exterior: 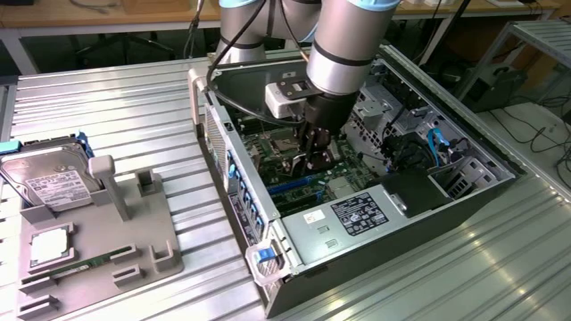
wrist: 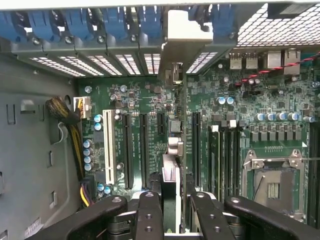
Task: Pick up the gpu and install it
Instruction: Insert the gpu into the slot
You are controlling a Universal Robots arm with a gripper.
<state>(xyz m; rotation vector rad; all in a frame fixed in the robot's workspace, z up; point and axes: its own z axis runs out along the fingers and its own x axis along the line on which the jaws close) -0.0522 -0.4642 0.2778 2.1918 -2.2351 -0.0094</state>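
Observation:
My gripper [exterior: 314, 159] reaches down into the open computer case [exterior: 357, 221], over the green motherboard [exterior: 299, 182]. It is shut on the gpu [wrist: 170, 175], a thin dark card seen edge-on between the two black fingers [wrist: 150, 210]. The card runs from the gripper [wrist: 175, 200] toward the case's rear wall. Its silver end bracket [wrist: 187, 30] stands against the row of rear slot openings. Below the card lie the long black expansion slots [wrist: 144, 145]. I cannot tell whether the card's edge sits in a slot.
Blue slot latches [wrist: 75, 22] line the rear wall, and the empty CPU socket [wrist: 272, 187] lies beside the card. Outside the case, at the exterior view's left, a grey holder [exterior: 134, 247] carries a silver hard drive [exterior: 49, 177], a chip [exterior: 49, 244] and a green memory stick [exterior: 85, 265].

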